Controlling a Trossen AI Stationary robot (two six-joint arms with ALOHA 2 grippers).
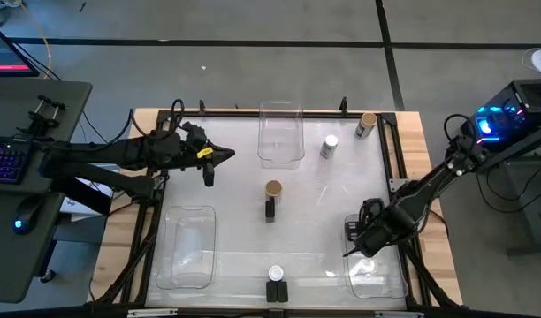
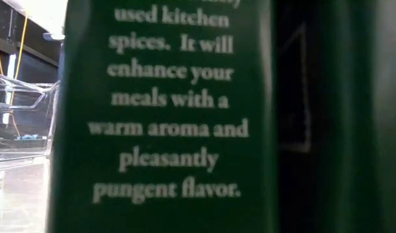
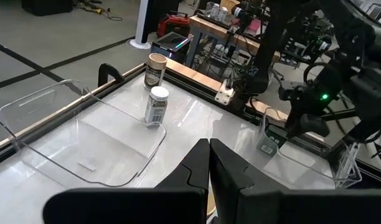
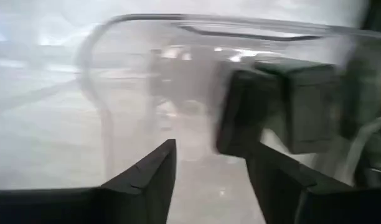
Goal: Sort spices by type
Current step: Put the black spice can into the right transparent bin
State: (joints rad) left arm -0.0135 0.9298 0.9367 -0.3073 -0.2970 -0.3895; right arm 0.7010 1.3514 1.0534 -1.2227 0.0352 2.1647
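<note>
The right hand [image 1: 363,250] hangs over the clear bin [image 1: 383,281] at the table's [image 1: 323,203] near right corner, fingers parted beside a black spice box [image 4: 284,102], with nothing between them. The left hand [image 1: 226,155] waits closed, empty.

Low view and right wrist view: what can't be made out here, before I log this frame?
- Low view: a dark green spice box fills the picture and hides both arms and nearly the whole table; only the edge of a clear bin shows.
- Right wrist view: blurred; a dark box sits beside the right gripper, whose fingers stand apart, but contact is unclear.
- High view: the right arm covers the contents of the right-hand bin.
</note>
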